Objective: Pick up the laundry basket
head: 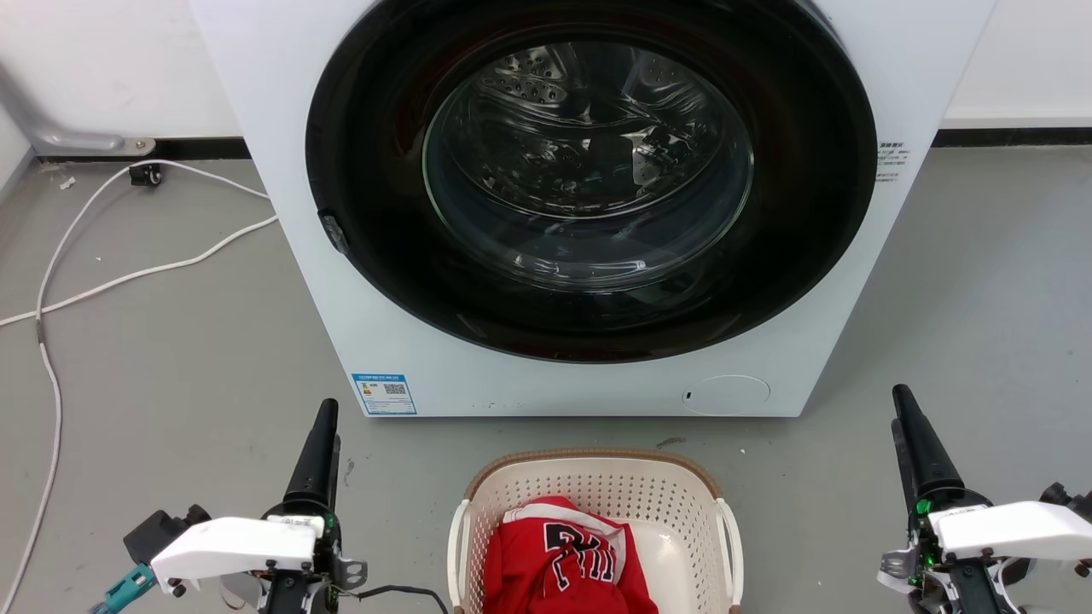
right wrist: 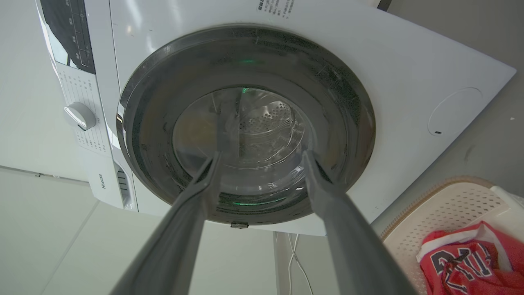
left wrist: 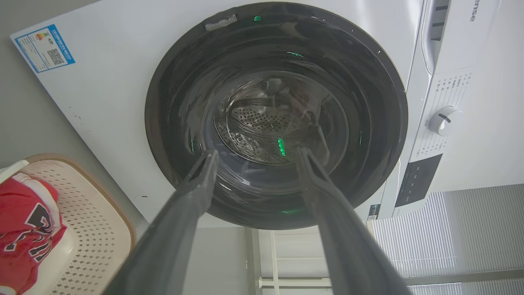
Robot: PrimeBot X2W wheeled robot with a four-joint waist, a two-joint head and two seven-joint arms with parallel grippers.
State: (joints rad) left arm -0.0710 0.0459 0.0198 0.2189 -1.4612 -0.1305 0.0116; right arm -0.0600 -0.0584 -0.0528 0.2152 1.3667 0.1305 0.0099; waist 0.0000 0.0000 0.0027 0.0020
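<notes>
Both arms of the wheeled robot are held low and wide before a white front-loading washing machine. The pale forearms lie level and the long dark fingers point forward at the machine's round black-rimmed glass door. The left gripper and the right gripper each hold nothing. In the wrist views, the left gripper and the right gripper have their two fingers spread apart with the door's glass between them. The cream-white perforated plastic laundry basket, with a brown woven-look rim, stands on the grey floor between the two grippers. It sits inward of each, well apart from both, and nearer the robot than their fingertips. Its white side handles face outward toward each arm. A crumpled red jersey with white trim lies in the basket. The left wrist view catches the basket and the jersey at its lower left, and the right wrist view has the basket and the jersey at its lower right. Out beyond the left gripper, a white cable trails across the floor.
</notes>
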